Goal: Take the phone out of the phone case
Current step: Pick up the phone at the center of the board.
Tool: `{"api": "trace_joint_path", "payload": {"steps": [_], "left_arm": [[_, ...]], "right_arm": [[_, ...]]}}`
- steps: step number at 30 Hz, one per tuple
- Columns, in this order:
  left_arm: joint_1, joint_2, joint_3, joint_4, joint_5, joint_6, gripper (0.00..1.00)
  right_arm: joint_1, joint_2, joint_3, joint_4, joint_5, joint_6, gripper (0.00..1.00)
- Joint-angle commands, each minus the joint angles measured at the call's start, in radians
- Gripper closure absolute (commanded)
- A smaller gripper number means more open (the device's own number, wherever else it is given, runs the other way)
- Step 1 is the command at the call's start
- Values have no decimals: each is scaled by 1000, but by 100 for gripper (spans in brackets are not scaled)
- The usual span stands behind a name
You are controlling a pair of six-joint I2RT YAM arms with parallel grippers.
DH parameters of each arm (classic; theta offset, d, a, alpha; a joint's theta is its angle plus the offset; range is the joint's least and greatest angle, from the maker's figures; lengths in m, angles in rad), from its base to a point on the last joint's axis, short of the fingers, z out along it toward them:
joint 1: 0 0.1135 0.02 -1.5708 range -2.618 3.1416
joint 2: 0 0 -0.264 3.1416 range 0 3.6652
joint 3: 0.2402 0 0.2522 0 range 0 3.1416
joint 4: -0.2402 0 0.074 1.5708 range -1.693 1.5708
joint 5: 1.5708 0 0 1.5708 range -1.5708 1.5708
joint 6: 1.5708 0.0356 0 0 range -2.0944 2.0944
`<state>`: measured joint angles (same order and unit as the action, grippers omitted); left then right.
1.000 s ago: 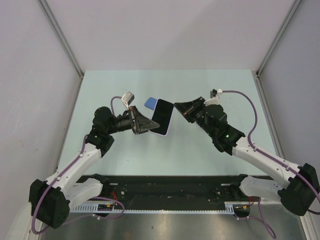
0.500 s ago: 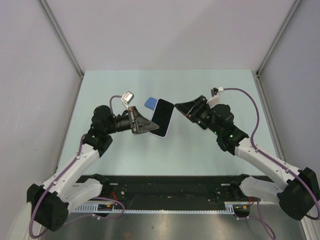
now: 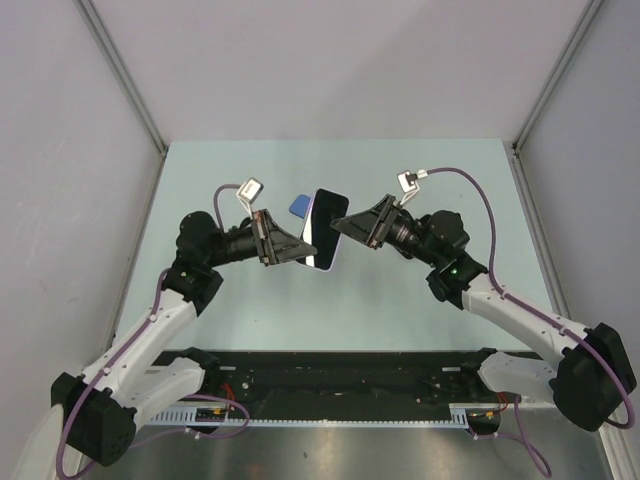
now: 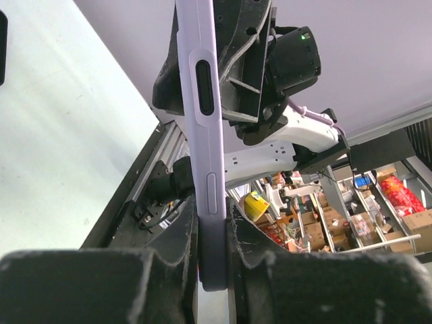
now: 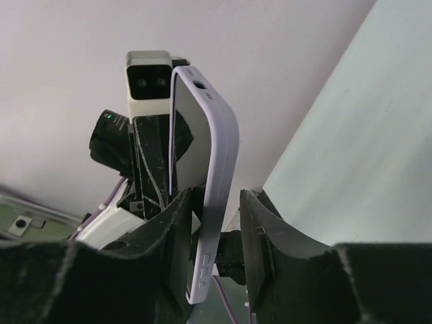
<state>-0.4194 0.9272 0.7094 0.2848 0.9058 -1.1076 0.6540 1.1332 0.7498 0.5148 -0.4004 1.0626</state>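
Black mounting rail (image 3: pixel 340 385), nearest: both my arm bases sit on it.

Left gripper (image 3: pixel 298 250): clenched on the phone case (image 4: pixel 206 135), one finger pressed to each face at the near end. It holds the case roughly flat, clear of the table.

Phone case: lilac; side buttons show along its edge in my left wrist view.

Phone (image 3: pixel 326 225): seated in the case, dark face turned up toward the overhead camera, hanging between my two grippers above the middle of the table.

Right gripper (image 3: pixel 342 224): jaws parted and straddling the opposite end of the case. One finger lies against it; the other stands just off it with a gap showing.

Blue flat item (image 3: pixel 298 206): lies on the table just behind the phone.

Pale green table (image 3: pixel 420 170): farthest, running back to the grey walls.
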Motion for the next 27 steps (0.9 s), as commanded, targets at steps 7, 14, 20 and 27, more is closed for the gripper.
{"api": "trace_joint_path", "payload": {"steps": [7,14,20,27], "left_arm": [[-16,-33,67,409,97,-51,100],[7,-4,99,343,102,-34,80],[70,80,176,395,157,-64,32],[68,157,170,567,173,-178,36]], "right_arm": [[-10,149,-29,172,-117,63,89],[25,149,-29,169,-118,24,100],[52,91,-24,85,-133,-38,100],[59,83,-15,54,-147,-59,100]]}}
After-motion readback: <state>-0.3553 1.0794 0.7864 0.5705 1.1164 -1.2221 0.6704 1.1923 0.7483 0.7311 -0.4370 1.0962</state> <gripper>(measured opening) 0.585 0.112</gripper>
